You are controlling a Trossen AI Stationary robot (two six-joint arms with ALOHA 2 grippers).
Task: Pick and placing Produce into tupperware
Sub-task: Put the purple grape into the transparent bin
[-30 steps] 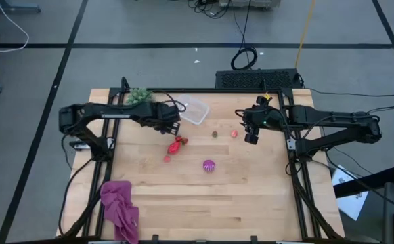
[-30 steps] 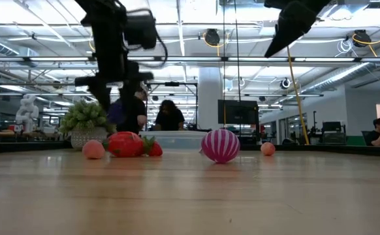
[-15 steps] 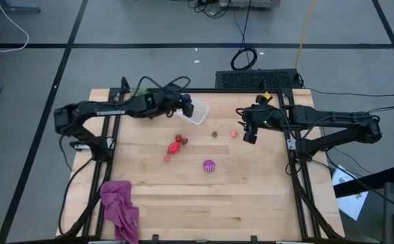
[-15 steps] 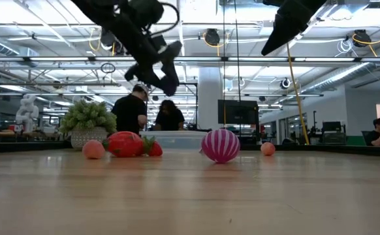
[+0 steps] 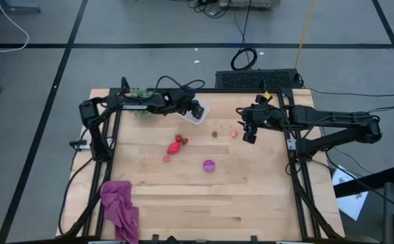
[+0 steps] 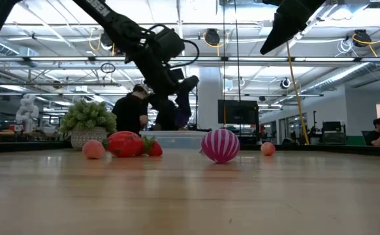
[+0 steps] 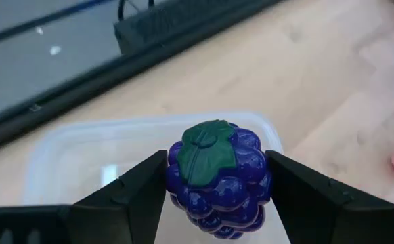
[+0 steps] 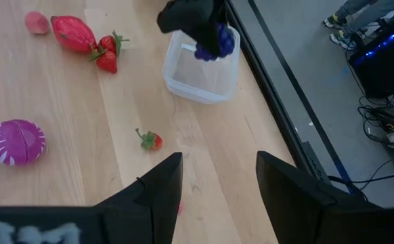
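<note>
Left gripper (image 7: 214,196), fingers clamped on a blue-purple grape cluster (image 7: 217,173), hangs over the clear tub (image 7: 82,152) at the tabletop's far edge: lower inside the rim before releasing; right gripper (image 8: 217,190), fingers apart, waits beyond.

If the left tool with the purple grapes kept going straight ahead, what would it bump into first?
Probably the clear tub: the left tool, shut on the grapes, points into it. How far above it is unclear.

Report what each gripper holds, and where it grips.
The left gripper pinches the purple grapes by their sides, above the tub. The right gripper holds nothing.
</note>
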